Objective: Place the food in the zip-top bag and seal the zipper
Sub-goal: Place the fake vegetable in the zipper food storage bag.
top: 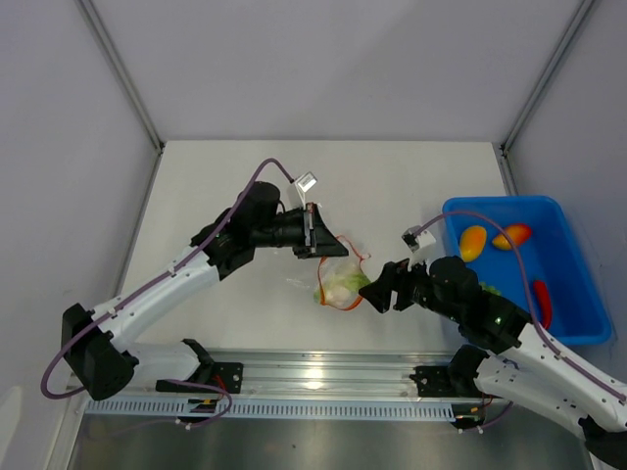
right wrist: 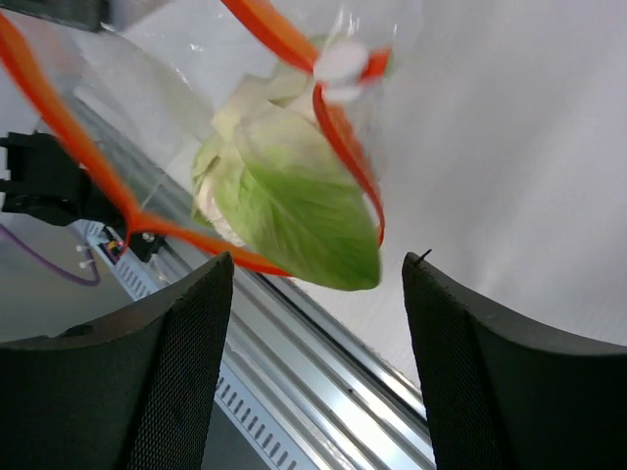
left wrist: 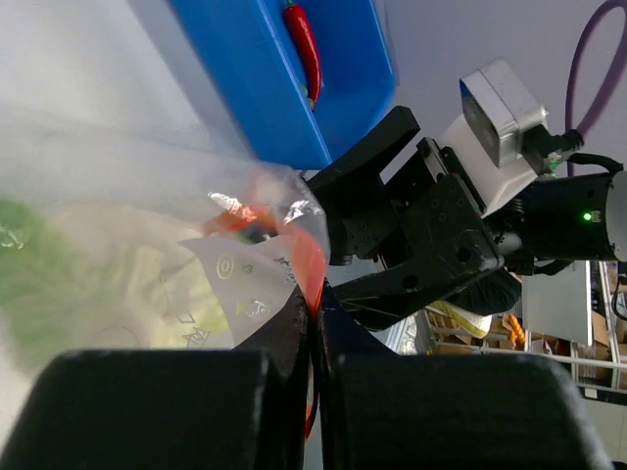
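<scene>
Left gripper (top: pixel 328 242): closed tight on the zip-top bag (top: pixel 338 282), pinching clear film and a short run of the zipper (top: pixel 355 257) between flat-pressed jaws. Seen from the left wrist as crinkled plastic and an orange-red strip (left wrist: pixel 309 264) squeezed into the slit between the two black pads.

Below and near of that pinch: the bag's body, at the middle of the table (top: pixel 411 176), mouth gaping toward the right. Inside it, the white-and-pale-green vegetable (right wrist: pixel 294 196), leafy side toward the right wrist camera, ringed by the orange loop of the zipper (right wrist: pixel 343 137).

Right gripper (top: pixel 377 286): spread wide, gripping nothing, poised just right of the bag's mouth and facing it. Jaws on either side of the view, with bag and vegetable in the gap ahead; contact with the film not clear.

Farther right: the blue bin (top: pixel 578 294), well apart from the bag. Holds two orange-yellow fruit (top: pixel 473 242) at its far end, the red chili pepper (top: pixel 542 302) along its near right part, and the green bumpy bunch (top: pixel 490 290), half hidden behind the right arm.
</scene>
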Controlling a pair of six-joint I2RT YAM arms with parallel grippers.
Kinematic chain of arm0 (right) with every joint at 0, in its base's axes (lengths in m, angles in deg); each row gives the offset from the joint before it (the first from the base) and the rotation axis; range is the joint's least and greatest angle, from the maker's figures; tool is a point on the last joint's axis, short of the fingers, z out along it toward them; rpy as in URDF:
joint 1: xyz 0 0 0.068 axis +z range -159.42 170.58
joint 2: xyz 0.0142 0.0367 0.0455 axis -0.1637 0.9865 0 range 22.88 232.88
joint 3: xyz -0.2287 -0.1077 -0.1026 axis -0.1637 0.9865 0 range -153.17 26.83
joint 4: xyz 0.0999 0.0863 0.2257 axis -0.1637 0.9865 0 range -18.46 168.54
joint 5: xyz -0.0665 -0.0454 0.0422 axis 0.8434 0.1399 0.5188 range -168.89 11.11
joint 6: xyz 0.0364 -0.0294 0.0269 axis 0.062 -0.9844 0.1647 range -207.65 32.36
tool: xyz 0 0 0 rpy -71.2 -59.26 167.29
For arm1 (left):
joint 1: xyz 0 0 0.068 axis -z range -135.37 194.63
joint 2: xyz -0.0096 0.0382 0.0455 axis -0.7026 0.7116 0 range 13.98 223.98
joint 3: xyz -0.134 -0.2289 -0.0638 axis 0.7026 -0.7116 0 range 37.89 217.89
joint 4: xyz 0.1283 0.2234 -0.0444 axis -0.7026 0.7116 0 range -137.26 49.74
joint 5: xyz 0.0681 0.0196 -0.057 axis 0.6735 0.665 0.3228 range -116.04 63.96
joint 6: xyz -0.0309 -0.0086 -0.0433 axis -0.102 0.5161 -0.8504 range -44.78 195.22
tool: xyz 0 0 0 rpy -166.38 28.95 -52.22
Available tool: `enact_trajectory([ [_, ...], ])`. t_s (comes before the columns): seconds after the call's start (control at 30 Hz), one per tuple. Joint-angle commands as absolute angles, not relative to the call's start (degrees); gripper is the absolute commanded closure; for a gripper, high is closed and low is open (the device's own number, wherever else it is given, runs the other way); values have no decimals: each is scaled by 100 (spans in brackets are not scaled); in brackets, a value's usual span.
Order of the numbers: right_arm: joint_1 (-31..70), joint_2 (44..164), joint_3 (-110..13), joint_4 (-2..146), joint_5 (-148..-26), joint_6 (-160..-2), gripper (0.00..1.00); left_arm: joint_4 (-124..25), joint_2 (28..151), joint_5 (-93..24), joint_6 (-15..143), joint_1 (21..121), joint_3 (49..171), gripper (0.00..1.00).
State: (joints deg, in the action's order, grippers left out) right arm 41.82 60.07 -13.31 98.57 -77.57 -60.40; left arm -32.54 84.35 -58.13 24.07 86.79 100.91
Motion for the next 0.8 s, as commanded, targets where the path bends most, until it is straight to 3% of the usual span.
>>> enact_trajectory([
  [0.0,4173,6067,-1281,9194,-8213,-5873,29,-3364,8280,-5785,2354,8735,10275,100],
  [0.2,4173,6252,-1412,8991,-8215,-5759,29,-3584,8157,-5821,2240,8753,10108,99],
  [0.47,4173,6059,-1808,10054,-7072,-5259,35,-3531,8122,-5785,2284,8753,10108,99],
  [0.77,4173,5768,-1967,10925,-7098,-4467,37,-3355,7964,-5320,2345,8744,10196,99],
])
